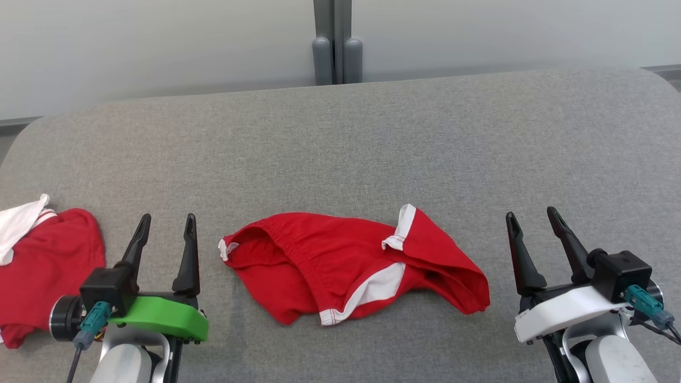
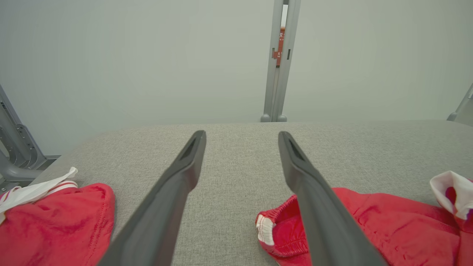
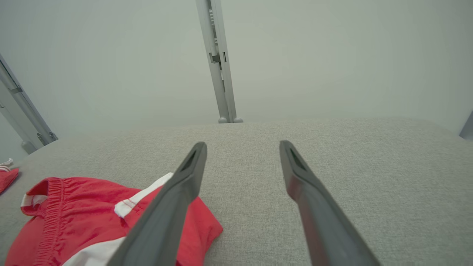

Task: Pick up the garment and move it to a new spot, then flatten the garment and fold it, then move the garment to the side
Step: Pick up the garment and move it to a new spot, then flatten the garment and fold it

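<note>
On the grey table (image 1: 372, 133), between my left gripper (image 1: 167, 218) and right gripper (image 1: 531, 213), I logged one crumpled pair of red shorts (image 1: 330, 255), long axis left-to-right, waistband (image 1: 290, 236) towards the left, neither arm nearer, both jaws spread empty.

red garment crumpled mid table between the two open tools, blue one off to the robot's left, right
Not quite: the head view shows the side garment is red with white trim, not blue. The rest holds: the red garment lies crumpled mid table between the open left tool and right tool.
</note>
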Controlling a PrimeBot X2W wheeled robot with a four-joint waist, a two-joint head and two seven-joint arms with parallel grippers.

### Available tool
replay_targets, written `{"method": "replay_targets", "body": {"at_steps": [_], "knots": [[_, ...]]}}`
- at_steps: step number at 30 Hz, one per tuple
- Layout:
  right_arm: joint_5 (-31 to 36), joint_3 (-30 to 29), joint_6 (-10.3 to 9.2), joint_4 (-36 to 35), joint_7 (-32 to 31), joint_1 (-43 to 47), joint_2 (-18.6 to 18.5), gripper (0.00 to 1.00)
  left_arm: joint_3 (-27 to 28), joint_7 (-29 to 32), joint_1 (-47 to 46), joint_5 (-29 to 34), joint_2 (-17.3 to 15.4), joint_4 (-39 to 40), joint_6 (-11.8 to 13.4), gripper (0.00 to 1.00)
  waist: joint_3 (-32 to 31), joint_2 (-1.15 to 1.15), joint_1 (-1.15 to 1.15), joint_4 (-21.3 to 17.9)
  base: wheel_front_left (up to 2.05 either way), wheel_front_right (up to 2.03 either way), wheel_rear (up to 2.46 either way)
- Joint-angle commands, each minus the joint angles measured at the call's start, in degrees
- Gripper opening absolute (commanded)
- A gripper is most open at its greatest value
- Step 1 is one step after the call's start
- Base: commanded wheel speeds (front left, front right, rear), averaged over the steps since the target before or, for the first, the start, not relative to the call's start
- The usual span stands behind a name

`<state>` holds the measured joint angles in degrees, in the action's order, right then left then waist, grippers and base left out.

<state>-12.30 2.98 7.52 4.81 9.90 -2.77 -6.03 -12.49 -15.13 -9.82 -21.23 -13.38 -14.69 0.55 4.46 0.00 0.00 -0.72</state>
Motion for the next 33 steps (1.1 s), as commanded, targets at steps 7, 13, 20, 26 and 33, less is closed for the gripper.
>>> {"method": "replay_targets", "body": {"at_steps": [7, 13, 20, 26, 33], "knots": [[0.6, -0.2, -0.06, -0.8, -0.6, 0.7, 0.3, 1.0, 1.3, 0.0, 1.3, 1.6, 0.6, -0.5, -1.0, 1.0, -0.3, 0.0, 0.0, -0.1, 0.0, 0.0, 0.0], [0.7, 0.0, -0.06, -0.9, -1.0, 0.7, 0.2, 1.0, 1.9, 0.0, 1.1, 2.3, 1.2, -0.9, -1.7, 1.0, -0.3, 0.0, 0.0, 0.2, 0.0, 0.0, 0.0], [-0.2, 5.4, -0.06, 0.6, -5.0, -1.6, -2.1, 1.0, 1.3, 0.0, -1.2, 3.1, 2.7, -0.4, -2.5, 1.0, 1.1, 0.0, 0.0, 3.0, 0.0, 0.0, 0.0], [-0.7, 11.8, -0.06, 4.1, -9.7, -4.3, -3.8, 1.0, 0.2, 0.0, -3.6, 4.2, 4.4, -0.1, -3.7, 1.0, 3.0, 0.0, 0.0, 7.3, 0.0, 0.0, 0.0], [3.8, 13.7, -0.06, 9.3, -14.1, -7.2, -5.4, 1.0, -0.2, 0.0, -5.5, 5.6, 6.2, -0.4, -4.6, 1.0, 4.1, 0.0, 0.0, 11.1, 0.0, 0.0, 0.0]]}}
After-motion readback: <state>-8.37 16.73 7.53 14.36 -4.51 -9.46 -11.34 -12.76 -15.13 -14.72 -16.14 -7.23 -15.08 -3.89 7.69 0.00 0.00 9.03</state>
